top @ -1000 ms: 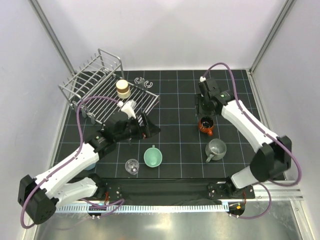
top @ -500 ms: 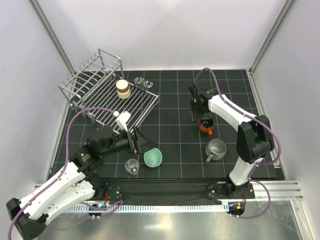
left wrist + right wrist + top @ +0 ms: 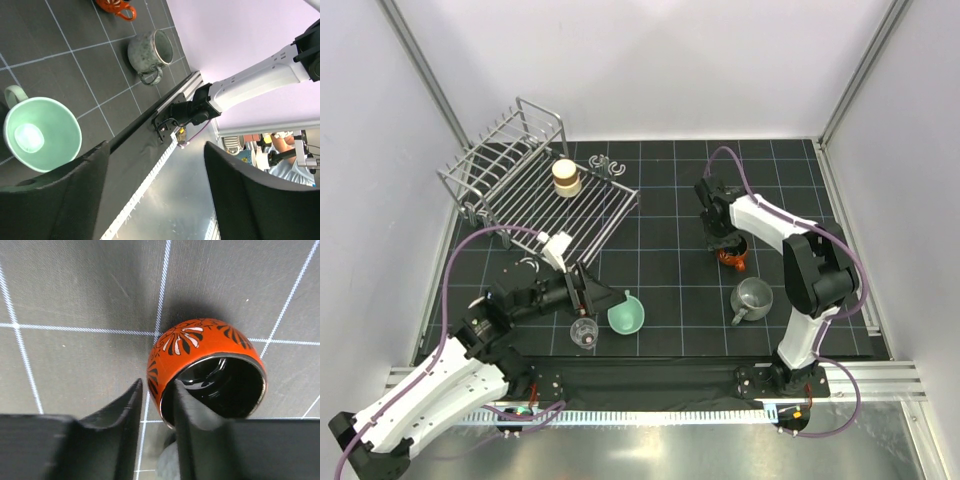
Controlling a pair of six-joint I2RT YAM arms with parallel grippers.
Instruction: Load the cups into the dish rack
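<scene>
The orange-red cup point(image 3: 733, 257) stands on the black mat at centre right. My right gripper point(image 3: 724, 242) is down over it, open only narrowly. In the right wrist view one finger is inside the cup point(image 3: 210, 352) and the other outside, with a small gap to the wall at my right gripper point(image 3: 157, 390). My left gripper point(image 3: 603, 297) is open and empty, just left of the mint green cup point(image 3: 626, 315) and above the clear glass point(image 3: 584, 332). A beige cup point(image 3: 565, 177) sits on the dish rack point(image 3: 510, 165). The grey mug point(image 3: 752, 296) stands near right.
Small grey clips point(image 3: 605, 163) lie behind the rack's right corner. In the left wrist view, between the jaws of my left gripper point(image 3: 155, 150), I see the mat's near edge and the grey mug point(image 3: 150, 50), with the mint cup left of them.
My left arm has pulled back towards the near left, and its gripper now points at the mint cup. My right gripper has come down over the orange-red cup's rim.
</scene>
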